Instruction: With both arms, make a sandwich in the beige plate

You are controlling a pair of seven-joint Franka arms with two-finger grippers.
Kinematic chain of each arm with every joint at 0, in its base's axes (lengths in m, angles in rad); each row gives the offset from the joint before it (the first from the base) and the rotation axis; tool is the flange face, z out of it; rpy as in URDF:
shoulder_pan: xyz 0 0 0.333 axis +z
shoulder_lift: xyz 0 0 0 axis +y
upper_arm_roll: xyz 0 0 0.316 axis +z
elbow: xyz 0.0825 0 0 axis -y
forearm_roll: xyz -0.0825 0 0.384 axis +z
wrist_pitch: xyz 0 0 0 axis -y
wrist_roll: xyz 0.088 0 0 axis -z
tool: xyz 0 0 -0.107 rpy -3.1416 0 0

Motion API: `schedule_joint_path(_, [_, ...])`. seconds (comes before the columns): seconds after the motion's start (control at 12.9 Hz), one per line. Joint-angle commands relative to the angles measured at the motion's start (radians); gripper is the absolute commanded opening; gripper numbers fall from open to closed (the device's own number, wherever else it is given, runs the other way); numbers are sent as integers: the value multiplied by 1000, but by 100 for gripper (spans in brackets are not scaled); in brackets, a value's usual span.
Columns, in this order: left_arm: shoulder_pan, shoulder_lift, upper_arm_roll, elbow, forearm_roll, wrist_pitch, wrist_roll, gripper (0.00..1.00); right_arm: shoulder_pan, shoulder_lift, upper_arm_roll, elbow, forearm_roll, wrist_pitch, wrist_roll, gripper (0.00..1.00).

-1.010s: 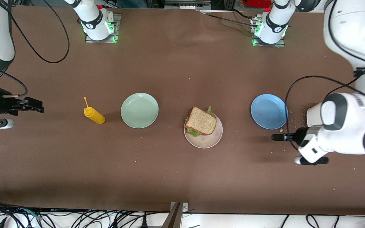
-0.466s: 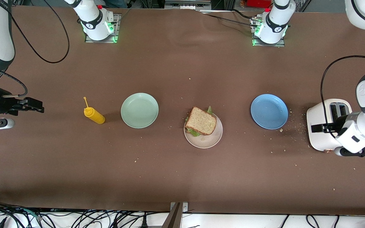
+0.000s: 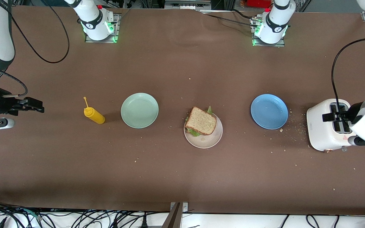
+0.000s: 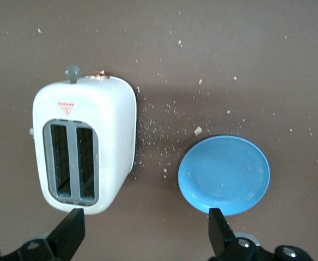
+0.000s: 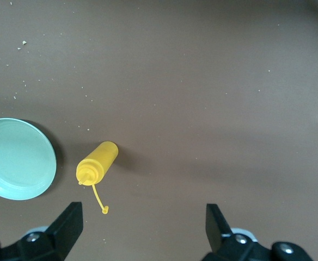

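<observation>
The sandwich, brown toast on top with green lettuce showing at its edges, lies on the beige plate in the middle of the table. My left gripper is open and empty, up over the white toaster at the left arm's end of the table. In the left wrist view its fingers stand wide apart and the sandwich is out of view. My right gripper is open and empty, waiting at the right arm's end of the table; it also shows in the right wrist view.
A white two-slot toaster stands beside the blue plate, with crumbs between them. A mint-green plate and a yellow mustard bottle lie toward the right arm's end.
My left arm has swung away from beside the blue plate toward its own end of the table and now hangs over the toaster. The right arm and the sandwich have not moved.
</observation>
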Motion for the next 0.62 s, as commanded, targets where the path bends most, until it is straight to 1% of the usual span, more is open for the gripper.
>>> schedule_joint_path(0.0, [10,-160,-25,-193,19,10,13,100,-7,-27,4,-29,13,-2,-19,100])
schedule_joint_path(0.08, [10,-204,-26,-240,15,15,14,100,-7,-27,4,-29,13,-2,-19,100])
schedule_joint_path(0.23, [33,-267,-40,-285,-42,26,29,100,-7,-27,4,-29,13,-2,-19,100])
schedule_joint_path(0.39, [42,-344,-43,-331,-60,94,28,100,-7,-27,4,-29,13,-2,-19,100])
schedule_joint_path(0.54, [42,-381,-70,-328,-46,102,26,100,-7,-27,4,-29,13,-2,-19,100])
